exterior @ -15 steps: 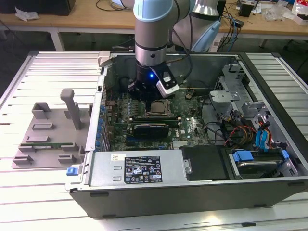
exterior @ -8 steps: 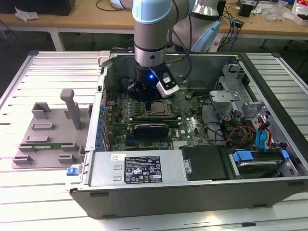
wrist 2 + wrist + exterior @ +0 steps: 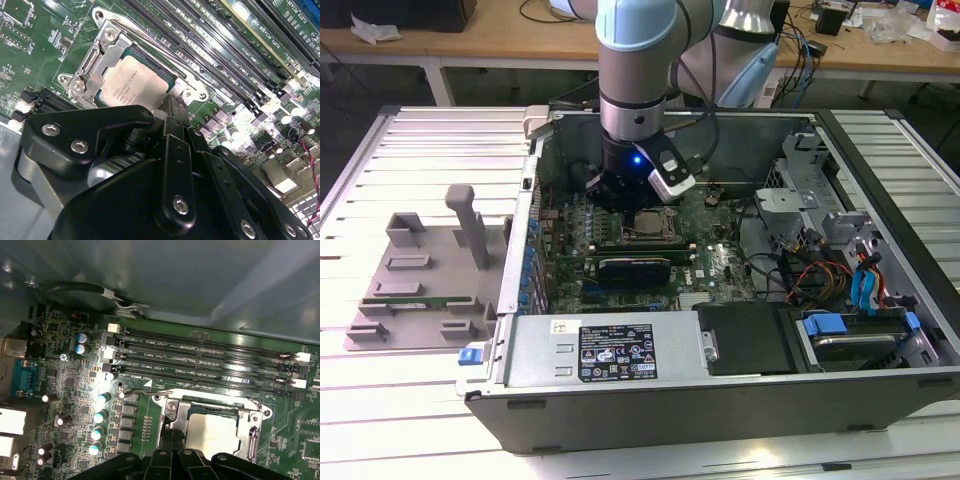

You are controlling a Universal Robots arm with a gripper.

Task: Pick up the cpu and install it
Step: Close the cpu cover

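The cpu (image 3: 132, 80), a flat silvery-grey square chip, lies in the metal socket frame (image 3: 85, 75) on the green motherboard. In the exterior view the cpu (image 3: 648, 222) is just below the arm's wrist, inside the open computer case. My black gripper (image 3: 172, 107) hangs directly over the socket, shut with nothing in it, its tip down at the frame's edge beside the thin wire lever (image 3: 165, 60). In the first wrist view the cpu (image 3: 212, 432) shows inside the frame, with the gripper (image 3: 172, 440) at its side.
Long memory slots (image 3: 210, 357) run beside the socket, and capacitors (image 3: 100, 415) stand nearby. The case walls (image 3: 535, 200) close in around the board. A black card (image 3: 635, 265), cables (image 3: 810, 275) and drive bays (image 3: 850, 335) fill the case. Grey fixture blocks (image 3: 420, 270) sit at the exterior view's left.
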